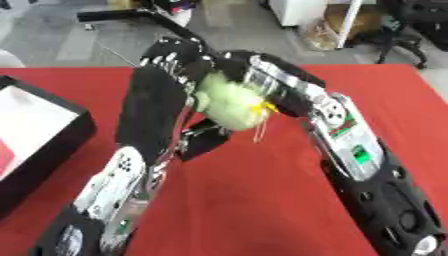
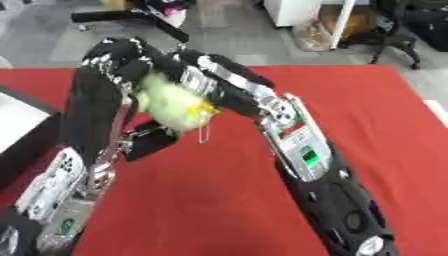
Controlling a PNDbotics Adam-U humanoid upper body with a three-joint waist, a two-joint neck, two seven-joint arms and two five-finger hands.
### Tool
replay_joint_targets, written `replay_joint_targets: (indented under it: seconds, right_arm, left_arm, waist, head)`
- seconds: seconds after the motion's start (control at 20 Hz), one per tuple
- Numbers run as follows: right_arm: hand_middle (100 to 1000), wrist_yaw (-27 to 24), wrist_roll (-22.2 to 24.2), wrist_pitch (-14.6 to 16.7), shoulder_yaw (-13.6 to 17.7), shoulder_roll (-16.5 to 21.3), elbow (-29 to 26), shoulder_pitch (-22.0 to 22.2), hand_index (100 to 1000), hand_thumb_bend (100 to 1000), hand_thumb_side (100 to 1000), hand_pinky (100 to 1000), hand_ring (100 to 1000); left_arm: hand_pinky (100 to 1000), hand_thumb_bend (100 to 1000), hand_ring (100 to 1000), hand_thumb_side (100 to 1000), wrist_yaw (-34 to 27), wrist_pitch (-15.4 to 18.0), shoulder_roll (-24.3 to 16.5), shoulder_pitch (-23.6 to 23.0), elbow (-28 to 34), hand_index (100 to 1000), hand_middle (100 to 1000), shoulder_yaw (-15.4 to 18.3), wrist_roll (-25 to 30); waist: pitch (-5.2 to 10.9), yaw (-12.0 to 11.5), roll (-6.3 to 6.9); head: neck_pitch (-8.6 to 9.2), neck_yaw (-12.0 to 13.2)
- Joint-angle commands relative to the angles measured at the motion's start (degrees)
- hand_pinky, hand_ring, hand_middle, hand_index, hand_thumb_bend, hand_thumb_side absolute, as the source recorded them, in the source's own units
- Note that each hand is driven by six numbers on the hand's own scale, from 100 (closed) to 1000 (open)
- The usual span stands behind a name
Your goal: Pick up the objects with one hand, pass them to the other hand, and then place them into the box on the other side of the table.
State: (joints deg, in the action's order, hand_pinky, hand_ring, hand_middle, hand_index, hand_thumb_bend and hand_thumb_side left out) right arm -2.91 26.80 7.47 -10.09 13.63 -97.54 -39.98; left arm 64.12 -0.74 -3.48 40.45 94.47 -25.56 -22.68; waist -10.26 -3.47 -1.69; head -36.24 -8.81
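Scene: two black-and-silver robot arms meet above the middle of a red cloth-covered table (image 1: 262, 200).
Object: a pale green fluffy soft toy (image 1: 229, 102) with a yellow tag and a thin loop hanging from it is held in the air between both hands, clear of the cloth.
Left hand: the left hand (image 1: 157, 100) stands upright, back to the camera, its fingers curled over the top of the toy's left side.
Right hand: the right hand (image 1: 262, 80) reaches in from the right, fingers wrapped around the toy's far side.
Box: a black-walled open box with a white inside (image 1: 52, 135) sits at the table's left edge, well apart from the toy.
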Motion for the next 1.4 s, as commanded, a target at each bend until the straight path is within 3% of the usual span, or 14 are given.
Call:
replay_joint_targets:
  seconds: [0.05,0.55,0.9,1.0,1.15,1.4]
  right_arm:
    - [738,-2.3,-1.9,0.4,1.5,0.7,-2.1,-1.8,842,189,1000,703,600]
    - [731,-2.8,-4.5,-0.6,1.5,0.4,-1.6,-1.9,840,202,1000,697,591]
    - [739,-1.7,-5.8,0.1,2.8,1.0,-2.8,-1.5,846,142,1000,706,597]
    - [744,-0.3,-6.7,0.8,3.8,1.6,-3.7,-1.1,850,117,1000,713,601]
    - [746,2.3,-8.4,1.8,5.7,2.4,-5.4,-0.2,854,101,1000,718,605]
    - [740,5.7,-10.8,2.2,8.1,3.1,-7.2,2.0,852,100,1000,718,600]
  left_arm:
    - [657,168,458,377,-3.5,0.9,-1.8,-0.6,-1.5,536,440,0.9,0.4]
    - [652,180,454,372,-8.2,3.8,-2.2,-0.6,-1.0,529,434,0.9,1.1]
    - [650,172,451,367,-8.7,2.6,-3.8,-1.7,-0.2,523,427,2.5,0.0]
    - [651,182,452,359,-8.8,1.4,-5.6,-2.5,0.7,523,428,3.8,-0.4]
    - [653,200,455,347,-8.5,-1.2,-9.5,-4.4,2.6,525,430,7.1,-1.2]
    - [686,359,490,301,-5.1,-5.8,-16.6,-8.4,2.0,559,464,13.7,0.1]
  waist:
    - [1.25,0.0,0.03]
    - [1.25,-0.2,-0.05]
    - [1.3,0.0,0.17]
    - [1.36,0.0,0.42]
    - [1.46,0.0,1.03]
    - [1.81,-0.1,2.6]
  head:
    - [-0.34,-0.5]
    - [-0.48,-0.9]
    - [-0.04,0.1]
    - [0.22,1.4]
    - [1.28,5.4]
    - [4.1,13.3]
